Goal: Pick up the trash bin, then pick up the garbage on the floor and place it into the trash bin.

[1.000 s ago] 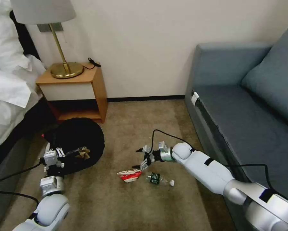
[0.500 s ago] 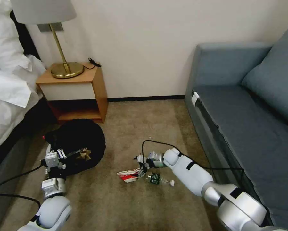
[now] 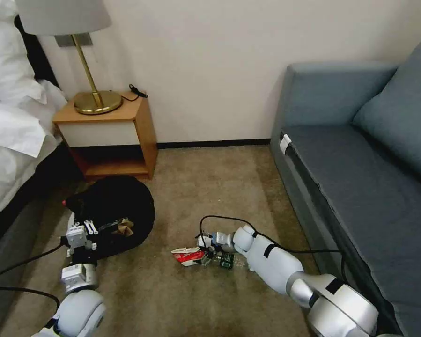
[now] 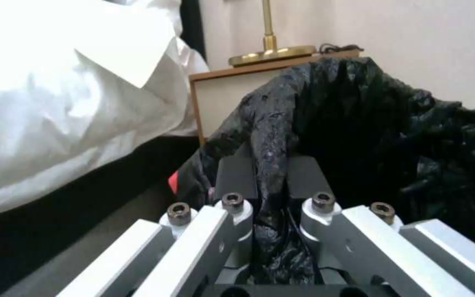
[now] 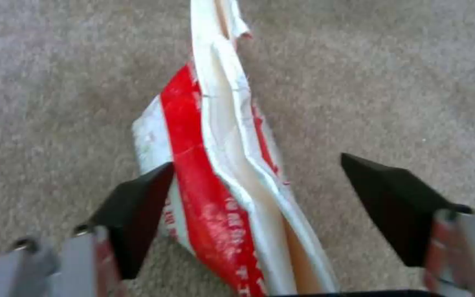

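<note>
On the carpet [image 3: 191, 201], the right gripper [image 5: 259, 198] stands wide open around the red-white carton [image 5: 221, 173]. The left gripper [image 4: 265, 181] is clamped onto the bin's [image 3: 119, 206] black bag rim.

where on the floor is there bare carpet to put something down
Bare carpet lies between nightstand and sofa, and in front of the trash bin. Crowded: the right gripper straddles the red-white carton beside the bottle.
</note>
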